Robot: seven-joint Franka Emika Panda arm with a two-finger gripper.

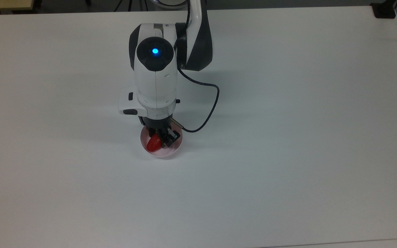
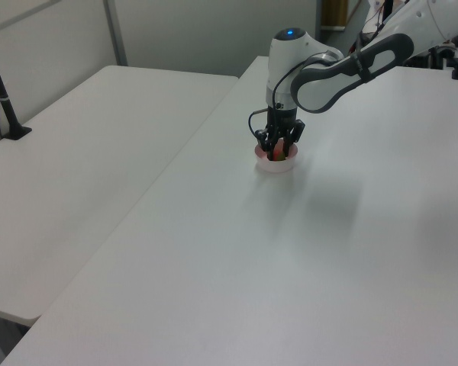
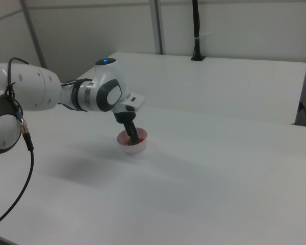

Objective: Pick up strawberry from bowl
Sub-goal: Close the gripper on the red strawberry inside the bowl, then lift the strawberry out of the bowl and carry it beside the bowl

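Table: I am looking at a wide white table [image 1: 288, 137] carrying the whole scene; a second white table [image 2: 84, 145] is standing beside it on the left view's left, with a narrow gap between them.
Arm: I am seeing my white Panda arm [image 1: 155, 79] reaching over the table toward the bowl, its wrist lit by a blue light [image 1: 155, 51] and pointing straight down above the bowl.
Cable: a black cable [image 1: 209, 103] is looping off the wrist, hanging on the top view's right of the bowl.
Bowl: the pale pink bowl [image 1: 171, 150] is sitting upright on the table, directly beneath the wrist; in the right view [image 3: 137, 148] and the left view [image 2: 276, 164] the fingers are dipping inside its rim.
Gripper: the gripper [image 1: 158, 137] is lowered into the bowl, its fingers half open and closing on either side of the strawberry's upper end; one dark fingertip [image 1: 168, 138] is lying against the fruit on the top view's right.
Strawberry: the red strawberry [image 1: 153, 144] is lying inside the bowl, toward the top view's left half of it, its tip pointing away from the wrist. It is still resting on the bowl's floor.
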